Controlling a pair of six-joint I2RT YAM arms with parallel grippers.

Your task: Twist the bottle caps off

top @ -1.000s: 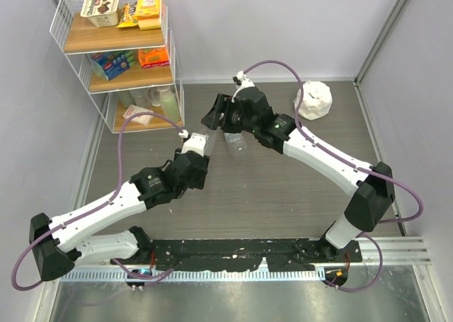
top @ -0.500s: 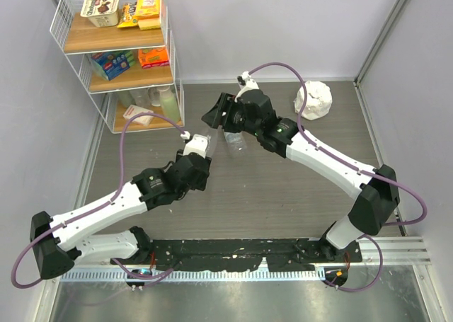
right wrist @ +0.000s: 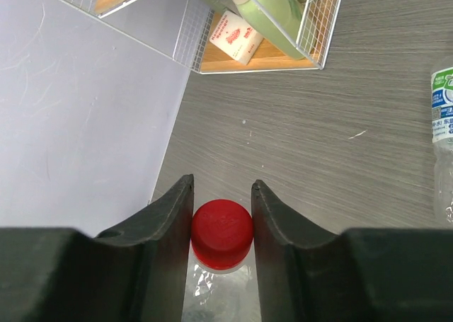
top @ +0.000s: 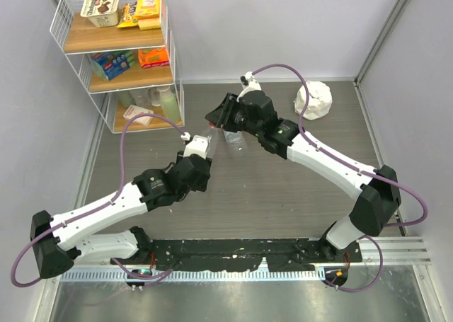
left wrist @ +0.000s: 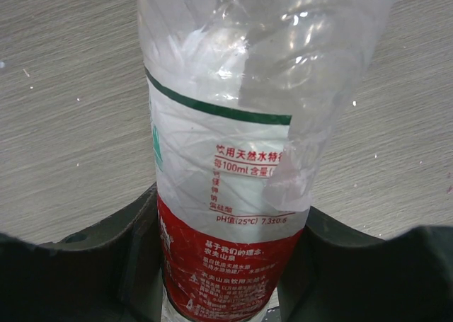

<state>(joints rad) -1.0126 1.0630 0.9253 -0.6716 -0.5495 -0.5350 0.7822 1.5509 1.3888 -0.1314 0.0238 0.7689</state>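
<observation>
We find the left pincer closed on the lower body of the red-label bottle, its two black, smooth-moulded fingers pressed against the red band of the label on either side. The bottle is thin clear plastic, creased and dented, with a glossy wrap printed white below a green line and red at the bottom. It is held off the surface, a grey sheet with a fine wood-grain texture, between the two arms and near the wire shelf. The right pincer is closed on the red cap. Its curved black fingers touch the cap on both sides. The cap is round, matte, with a slightly domed top, and is seated on the clear bottle neck below it. A second bottle, clear with a blue-and-white label, shows at the right edge of the right wrist view. The shelf is white wire mesh with wooden boards.
</observation>
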